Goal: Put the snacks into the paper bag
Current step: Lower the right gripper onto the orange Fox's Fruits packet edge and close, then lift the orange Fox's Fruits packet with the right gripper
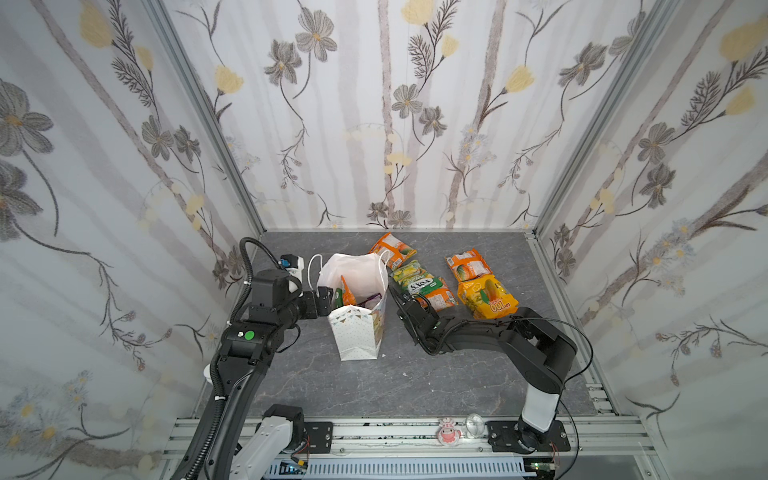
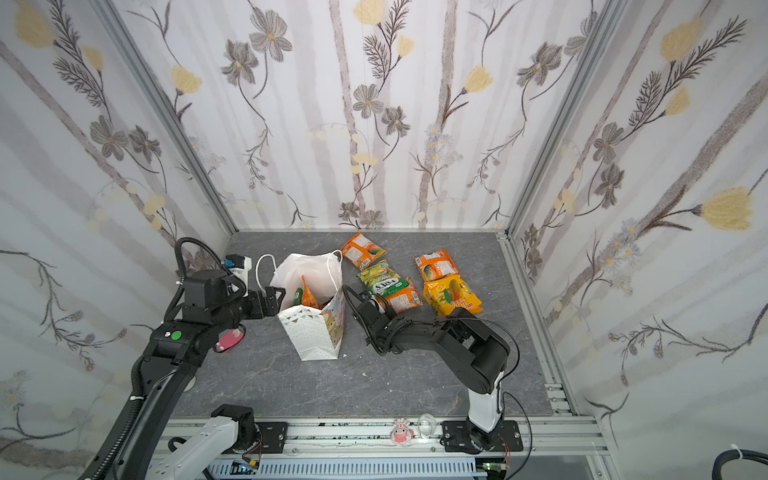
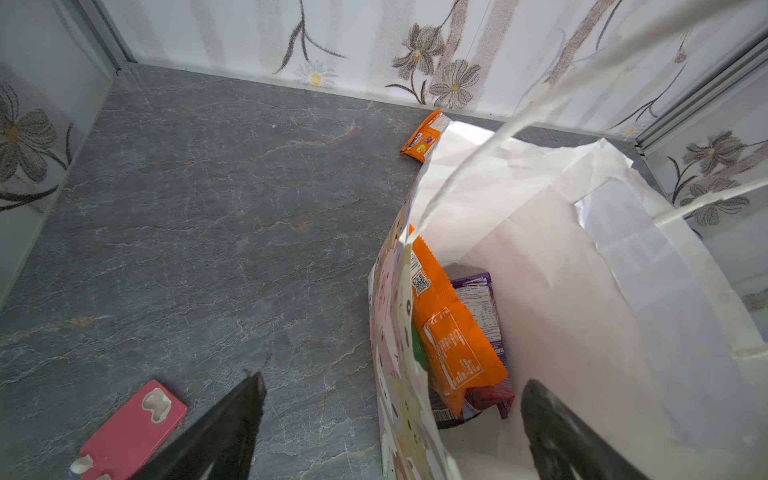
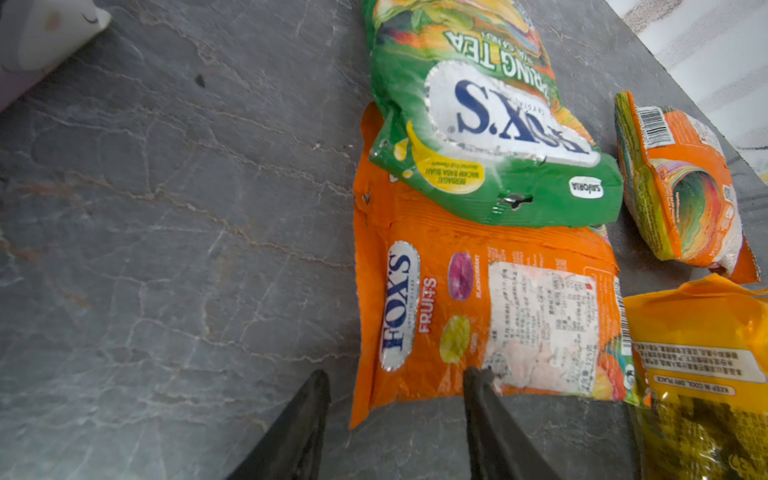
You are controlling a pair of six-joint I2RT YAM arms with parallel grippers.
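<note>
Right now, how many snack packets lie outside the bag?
5: back orange packet; green packet overlapping Fox's orange packet; right orange packet; yellow packet. The bag could hide more.

Stretched in from both sides, jaws apart on each.

In both top views: up from 7 o'clock on the left arm (image 1: 232,374), elbow high, with the left gripper (image 1: 326,297) level, aimed at 3 o'clock, jaws spread wide. Low from 5 o'clock on the right arm (image 1: 536,353), forearm toward 9 o'clock, with the right gripper (image 4: 397,374) aimed at 11 o'clock, jaws half parted.
</note>
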